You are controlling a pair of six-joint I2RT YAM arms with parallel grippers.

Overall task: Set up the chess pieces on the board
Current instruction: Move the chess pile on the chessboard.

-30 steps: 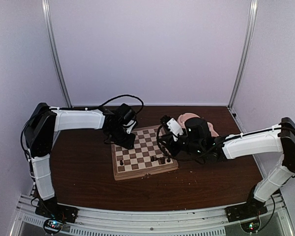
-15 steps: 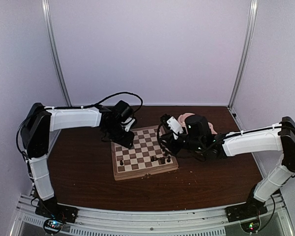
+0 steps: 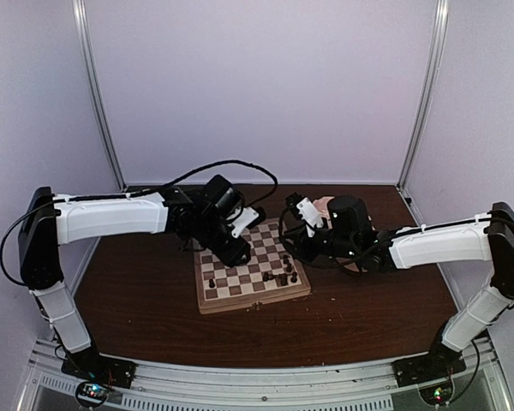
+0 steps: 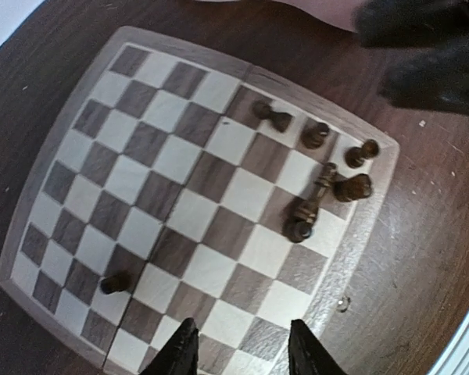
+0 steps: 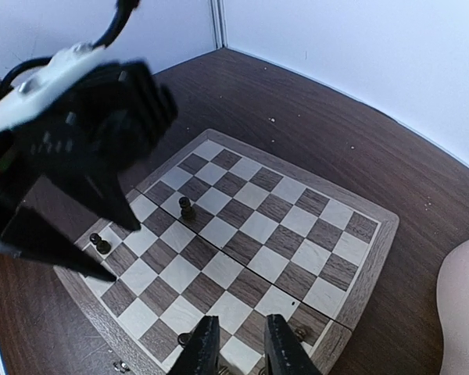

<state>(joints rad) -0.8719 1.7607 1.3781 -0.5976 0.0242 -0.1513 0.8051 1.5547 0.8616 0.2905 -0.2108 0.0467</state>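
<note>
Tabletop (image 4: 422,258): L-wrist cam shows toppled pieces (image 4: 309,205); L gripper (image 4: 242,332) gapes empty, R gripper (image 5: 241,326) narrow, hold unclear.

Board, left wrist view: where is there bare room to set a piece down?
Free: on the board, the middle and left squares, between the lone dark piece and the cluster. Crowded: that right corner, several dark pieces close together, one lying down.

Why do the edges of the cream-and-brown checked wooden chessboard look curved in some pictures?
Left wrist view: the lens bows the chessboard frame. Right wrist view: milder bending, and the black-and-white left arm looms blurred. Top view: edges look straight.
</note>
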